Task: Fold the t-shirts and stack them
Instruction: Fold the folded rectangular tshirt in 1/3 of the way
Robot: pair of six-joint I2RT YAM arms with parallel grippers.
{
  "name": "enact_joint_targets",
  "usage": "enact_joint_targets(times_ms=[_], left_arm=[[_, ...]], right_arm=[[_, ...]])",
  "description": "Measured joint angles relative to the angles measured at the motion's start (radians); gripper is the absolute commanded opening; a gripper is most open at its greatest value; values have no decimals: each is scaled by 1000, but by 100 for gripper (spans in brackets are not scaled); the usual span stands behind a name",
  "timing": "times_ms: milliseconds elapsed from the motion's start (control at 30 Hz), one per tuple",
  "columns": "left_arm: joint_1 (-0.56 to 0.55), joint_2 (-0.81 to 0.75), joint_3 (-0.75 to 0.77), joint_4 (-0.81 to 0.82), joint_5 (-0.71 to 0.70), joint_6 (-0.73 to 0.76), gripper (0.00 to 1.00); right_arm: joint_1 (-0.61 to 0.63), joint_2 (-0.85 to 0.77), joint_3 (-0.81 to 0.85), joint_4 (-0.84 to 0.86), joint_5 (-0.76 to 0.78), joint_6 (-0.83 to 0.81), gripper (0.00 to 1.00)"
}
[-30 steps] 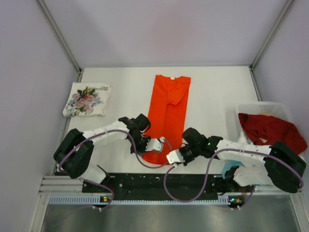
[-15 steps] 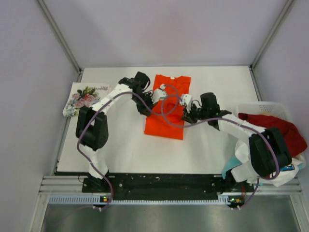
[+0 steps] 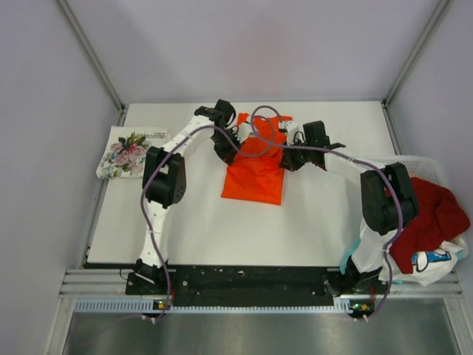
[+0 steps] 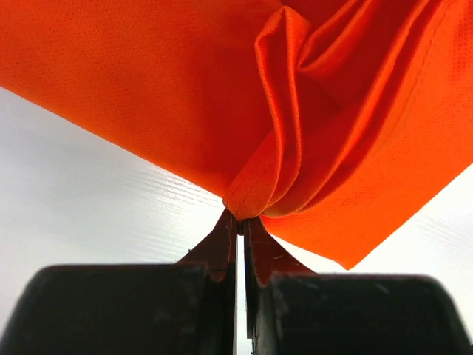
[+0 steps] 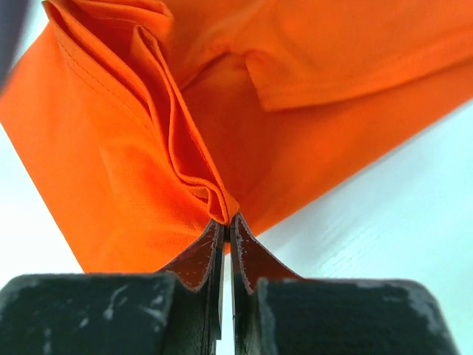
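Now mid-fold: both jaws clamp the orange shirt (image 3: 253, 174); next, lay the lifted hem flat on the upper part of the shirt and release.

Orange tee (image 4: 148, 89) ran past the top and both side edges above the left gripper (image 4: 241, 222); likewise above the right gripper (image 5: 225, 222). Pinched hem lay hidden between each set of fingers. Overhead, both grippers were visible.
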Motion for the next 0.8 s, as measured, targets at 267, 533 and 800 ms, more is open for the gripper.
enact_joint_targets(times_ms=[267, 533, 800], left_arm=[[-2, 9, 3, 9, -20, -24, 22], [6, 30, 54, 92, -144, -94, 60], [71, -56, 75, 182, -89, -61, 48]], right_arm=[[-24, 41, 23, -82, 65, 122, 11], [-71, 170, 177, -127, 138, 209, 32], [-98, 2, 46, -67, 158, 68, 47]])
